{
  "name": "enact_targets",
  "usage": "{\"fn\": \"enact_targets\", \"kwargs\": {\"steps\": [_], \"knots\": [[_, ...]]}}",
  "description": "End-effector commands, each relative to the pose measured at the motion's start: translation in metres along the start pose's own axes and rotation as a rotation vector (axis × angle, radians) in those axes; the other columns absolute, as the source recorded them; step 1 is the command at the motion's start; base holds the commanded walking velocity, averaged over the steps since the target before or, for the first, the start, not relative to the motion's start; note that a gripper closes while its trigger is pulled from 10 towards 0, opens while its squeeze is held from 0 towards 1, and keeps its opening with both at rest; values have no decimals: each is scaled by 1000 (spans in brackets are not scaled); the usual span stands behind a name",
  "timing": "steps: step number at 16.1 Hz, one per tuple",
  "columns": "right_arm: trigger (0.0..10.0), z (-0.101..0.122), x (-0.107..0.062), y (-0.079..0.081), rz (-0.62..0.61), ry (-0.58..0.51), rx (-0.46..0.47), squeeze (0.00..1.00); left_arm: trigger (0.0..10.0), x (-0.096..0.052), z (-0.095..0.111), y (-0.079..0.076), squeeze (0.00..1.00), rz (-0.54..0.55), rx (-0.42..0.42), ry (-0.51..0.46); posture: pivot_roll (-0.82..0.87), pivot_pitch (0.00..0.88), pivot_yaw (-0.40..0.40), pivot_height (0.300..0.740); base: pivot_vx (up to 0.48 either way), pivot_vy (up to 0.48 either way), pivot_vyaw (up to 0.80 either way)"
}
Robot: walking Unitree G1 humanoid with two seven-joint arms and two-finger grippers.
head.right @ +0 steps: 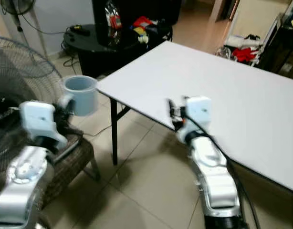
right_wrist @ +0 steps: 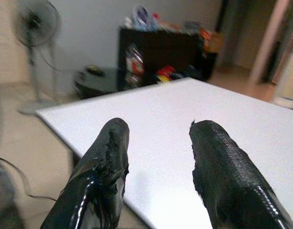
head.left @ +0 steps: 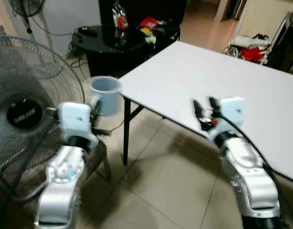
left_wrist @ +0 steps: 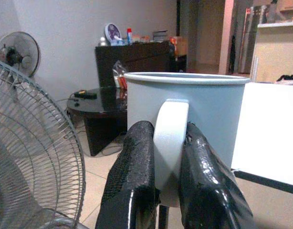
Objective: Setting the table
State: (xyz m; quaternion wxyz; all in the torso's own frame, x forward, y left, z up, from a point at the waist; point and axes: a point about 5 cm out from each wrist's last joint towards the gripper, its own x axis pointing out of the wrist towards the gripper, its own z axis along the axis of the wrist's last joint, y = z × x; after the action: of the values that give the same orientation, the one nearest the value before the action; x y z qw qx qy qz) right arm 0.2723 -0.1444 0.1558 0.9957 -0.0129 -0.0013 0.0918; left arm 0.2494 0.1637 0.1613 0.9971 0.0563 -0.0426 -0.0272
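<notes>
A pale blue mug (head.left: 104,93) hangs in the air to the left of the white table (head.left: 223,81), near its corner. My left gripper (left_wrist: 168,183) is shut on the mug's white handle (left_wrist: 169,143), one black finger on each side. The mug (left_wrist: 194,114) stands upright with its rim level. My right gripper (head.left: 205,112) hovers over the table's near edge, open, with nothing between its fingers (right_wrist: 101,176).
A large standing fan (head.left: 22,119) is close on my left, beside a wicker seat (head.right: 70,162). Behind the table stand a black round side table (head.left: 108,40) with packets and a dark cabinet (left_wrist: 137,62). Tiled floor (head.left: 156,191) lies under the table.
</notes>
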Motion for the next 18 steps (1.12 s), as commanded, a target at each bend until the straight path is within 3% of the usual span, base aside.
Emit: {"fn": "enact_targets", "kwargs": {"steps": [1, 6, 8, 12, 18], "knots": [[10000, 6, 4, 11, 51, -19, 9, 0, 10000, -2, 3, 10, 0, 39, 27, -11, 69, 0, -53, 740, 390, 0, 0], [10000, 7, 5, 10, 22, -26, -51, 0, 10000, -2, 3, 11, 0, 30, 24, -9, 59, 0, -27, 740, 392, 0, 0], [10000, 3, 2, 5, 20, 1, 4, 0, 10000, 3, 4, 7, 0, 7, 23, -19, 60, 0, -25, 740, 392, 0, -784], [10000, 6, -3, 8, 23, -9, -7, 0, 10000, 1, 2, 6, 0, 7, -3, -9, 41, 0, -8, 740, 392, 0, -794], [10000, 3, -5, 3, -4, -15, -69, 0, 10000, 0, -5, 1, 0, 7, -13, 0, 40, 0, -22, 740, 387, 0, 0]]}}
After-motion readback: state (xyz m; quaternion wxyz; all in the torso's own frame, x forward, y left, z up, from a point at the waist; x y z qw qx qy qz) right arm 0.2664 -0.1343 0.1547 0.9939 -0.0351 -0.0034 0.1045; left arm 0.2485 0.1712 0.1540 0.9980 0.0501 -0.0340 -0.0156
